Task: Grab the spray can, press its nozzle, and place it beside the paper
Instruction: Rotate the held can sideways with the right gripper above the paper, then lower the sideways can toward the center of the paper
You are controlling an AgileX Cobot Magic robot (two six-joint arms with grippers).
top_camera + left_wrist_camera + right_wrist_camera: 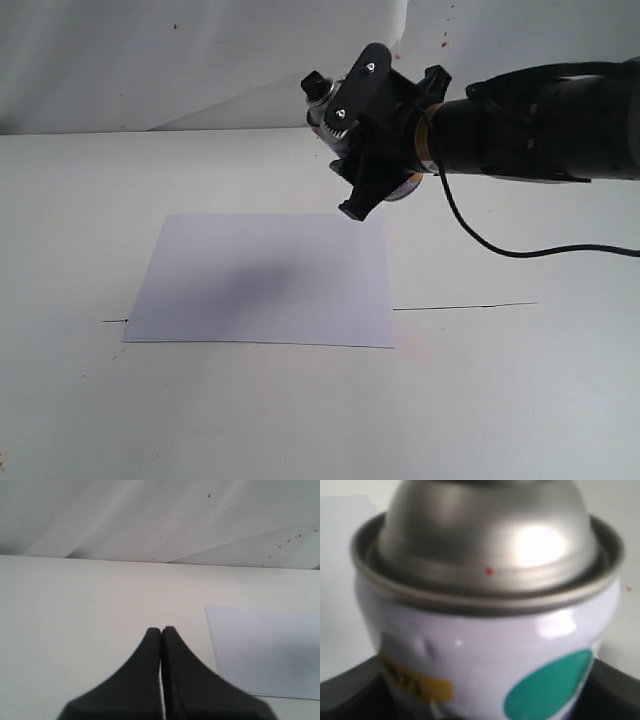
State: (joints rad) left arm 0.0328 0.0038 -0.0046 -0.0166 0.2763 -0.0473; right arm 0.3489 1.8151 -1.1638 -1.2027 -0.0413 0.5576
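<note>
- Clearly airborne, the spray can hangs above the far right corner of the paper, tilted, touching neither the sheet nor the table.
- Its black nozzle points up and away from the paper; nothing is pressing on it.
- The right gripper is clamped across the can's white body, below the silver shoulder, and its dark fingers flank the label.
- Judging by its look, the can is a rigid, smooth metal cylinder, probably light. It could slip or twist in a loose squeeze, so the mid-body hold seems right. The rounded dome and narrow button offer poor purchase for carrying.
- The nozzle is small and set well apart from the grip, so pressing it likely calls for a careful, centred push.
- The left gripper has its jaws pressed together on nothing, held back well away from the paper, off the sheet.
</note>
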